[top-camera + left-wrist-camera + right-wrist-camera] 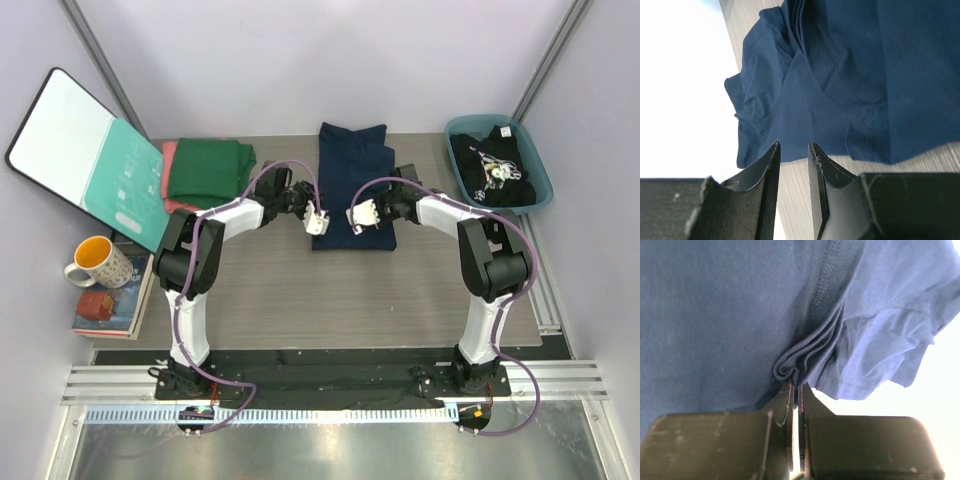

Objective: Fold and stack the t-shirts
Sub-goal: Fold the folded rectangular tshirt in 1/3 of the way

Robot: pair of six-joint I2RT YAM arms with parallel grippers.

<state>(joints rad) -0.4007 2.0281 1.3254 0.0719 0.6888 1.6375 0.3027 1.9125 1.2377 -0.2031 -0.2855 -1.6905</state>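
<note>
A navy blue t-shirt lies folded into a long strip at the middle back of the table. My left gripper hovers at the middle of its left edge; in the left wrist view the gripper is open with only table between the fingers, and the navy shirt lies just beyond the tips. My right gripper is at the near right edge, shut on a bunched fold of the navy cloth. A folded dark green t-shirt rests on a salmon-pink one at back left. The black printed t-shirt sits crumpled in a basket.
A teal basket stands at the back right. The teal-and-white board leans at the far left, with a yellow-lined mug on books in front of it. Bare wooden table stretches toward the arm bases.
</note>
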